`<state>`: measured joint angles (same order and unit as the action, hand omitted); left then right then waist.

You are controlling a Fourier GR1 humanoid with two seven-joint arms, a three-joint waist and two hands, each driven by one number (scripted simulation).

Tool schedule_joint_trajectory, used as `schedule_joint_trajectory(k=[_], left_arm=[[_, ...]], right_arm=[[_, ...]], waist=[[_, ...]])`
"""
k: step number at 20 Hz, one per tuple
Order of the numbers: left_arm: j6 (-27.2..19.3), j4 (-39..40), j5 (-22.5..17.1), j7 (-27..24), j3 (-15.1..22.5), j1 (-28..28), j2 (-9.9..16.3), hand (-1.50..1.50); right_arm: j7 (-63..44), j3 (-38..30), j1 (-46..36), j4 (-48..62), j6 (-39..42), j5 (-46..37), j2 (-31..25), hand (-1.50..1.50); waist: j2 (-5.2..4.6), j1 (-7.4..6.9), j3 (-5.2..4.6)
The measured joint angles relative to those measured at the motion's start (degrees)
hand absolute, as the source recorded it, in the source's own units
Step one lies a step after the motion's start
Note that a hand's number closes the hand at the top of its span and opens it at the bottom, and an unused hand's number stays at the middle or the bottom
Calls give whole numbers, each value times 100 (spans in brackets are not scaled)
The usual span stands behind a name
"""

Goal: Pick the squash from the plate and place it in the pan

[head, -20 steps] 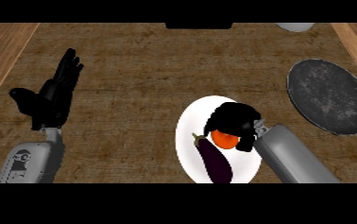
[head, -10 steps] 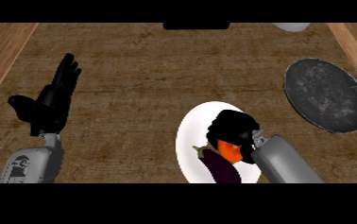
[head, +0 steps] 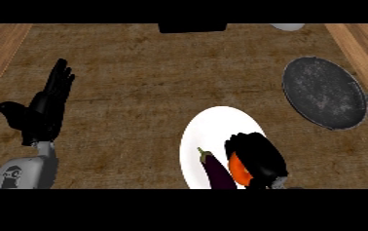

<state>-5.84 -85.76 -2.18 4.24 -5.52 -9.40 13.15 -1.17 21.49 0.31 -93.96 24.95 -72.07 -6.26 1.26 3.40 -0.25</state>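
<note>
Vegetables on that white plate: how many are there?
2. A purple eggplant lies at the plate's near edge; an orange squash sits right of it, under the right hand. The hand may hide more.

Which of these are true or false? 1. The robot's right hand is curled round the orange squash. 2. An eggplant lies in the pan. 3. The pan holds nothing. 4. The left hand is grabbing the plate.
1. True: the black right hand curls round the orange squash over the white round plate.
2. False: the dark purple eggplant lies on the plate.
3. True: the round dark grey pan is empty.
4. False: the left hand rests open at the view's left, apart from the plate.
</note>
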Motion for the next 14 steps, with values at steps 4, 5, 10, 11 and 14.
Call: schedule_joint_trajectory(k=[4,5,10,11,14], left_arm=[[57,-77,-52,31,0,16,2,0],[33,-60,-23,7,26,26,-33,0],[74,45,-21,58,13,-181,-6,0],[113,26,-25,16,18,-132,2,0],[131,-32,-2,81,66,-186,-26,0]], right_arm=[[-412,144,656,-1297,-612,-233,117,150],[-482,184,802,-1638,-704,-244,154,150],[-811,200,1471,-3196,-879,-167,232,150],[-895,110,1457,-3424,-835,-128,261,150],[-994,-308,1375,-3765,-847,182,371,150]], waist=[[-22,-38,13],[-30,-48,15],[-75,-137,20],[-83,-172,21],[-103,-243,23]])
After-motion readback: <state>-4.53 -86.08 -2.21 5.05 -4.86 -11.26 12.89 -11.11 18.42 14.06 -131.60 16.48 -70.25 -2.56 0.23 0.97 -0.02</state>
